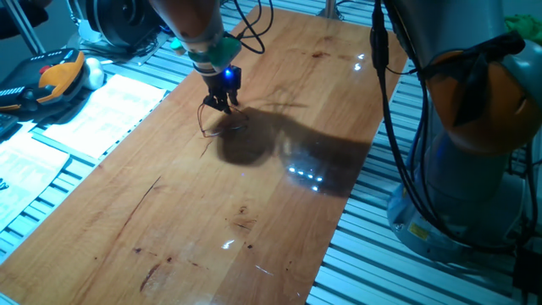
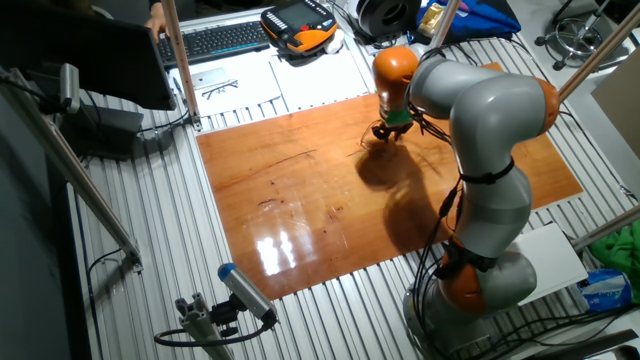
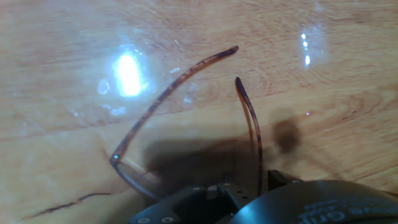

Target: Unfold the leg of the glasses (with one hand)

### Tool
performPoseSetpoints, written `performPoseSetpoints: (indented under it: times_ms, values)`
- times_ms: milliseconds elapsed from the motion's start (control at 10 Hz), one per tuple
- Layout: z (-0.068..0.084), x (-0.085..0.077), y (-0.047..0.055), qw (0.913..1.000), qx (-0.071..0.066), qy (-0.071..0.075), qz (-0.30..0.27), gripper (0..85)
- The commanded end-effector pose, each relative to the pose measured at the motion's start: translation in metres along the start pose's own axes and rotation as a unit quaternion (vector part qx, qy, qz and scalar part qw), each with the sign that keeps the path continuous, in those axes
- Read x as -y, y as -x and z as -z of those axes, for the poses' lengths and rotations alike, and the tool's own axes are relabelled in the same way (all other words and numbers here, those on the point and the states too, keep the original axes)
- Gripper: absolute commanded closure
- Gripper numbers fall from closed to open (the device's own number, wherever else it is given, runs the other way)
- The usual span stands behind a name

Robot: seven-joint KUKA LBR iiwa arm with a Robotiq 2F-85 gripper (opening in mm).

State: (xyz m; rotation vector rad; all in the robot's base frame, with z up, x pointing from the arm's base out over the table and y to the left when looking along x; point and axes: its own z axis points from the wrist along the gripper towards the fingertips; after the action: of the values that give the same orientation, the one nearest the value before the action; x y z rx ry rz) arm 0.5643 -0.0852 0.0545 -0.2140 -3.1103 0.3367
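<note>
My hand view alone resolves the thin reddish-brown wire-frame glasses: two legs splayed apart on the wooden table. Black two-finger gripper directly above; its jaws are part open.

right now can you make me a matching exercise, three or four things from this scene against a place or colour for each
Things:
1. thin reddish-brown wire glasses
2. black two-finger gripper
3. orange and black handheld pendant
4. black computer keyboard

Descriptions:
A. off the board, next to the keyboard
B. lying on the wooden tabletop under the gripper
C. down at the glasses, blue light above it
D. beyond the board's far edge, by the papers

Pairs: 1-B, 2-C, 3-A, 4-D
</note>
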Motion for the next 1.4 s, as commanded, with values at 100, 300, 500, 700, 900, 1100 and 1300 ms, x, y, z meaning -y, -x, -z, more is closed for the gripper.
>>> performPoseSetpoints:
  times_ms: [100,300,500,700,900,1100,1300]
  values:
    - [-0.004,0.005,-0.003,1.0,-0.002,0.006,-0.004,51.0]
    - [-0.007,0.008,-0.005,0.9999,-0.005,0.011,-0.006,51.0]
    - [-0.011,0.009,-0.005,0.9999,-0.005,0.01,-0.006,51.0]
    - [-0.016,0.011,-0.005,0.9998,-0.005,0.015,-0.009,51.0]
    - [-0.02,0.012,-0.005,0.9996,-0.008,0.025,-0.011,68.0]
    - [-0.02,0.012,-0.005,0.9993,-0.012,0.033,-0.014,85.0]
    - [-0.022,0.012,-0.005,0.9992,-0.012,0.034,-0.016,85.0]
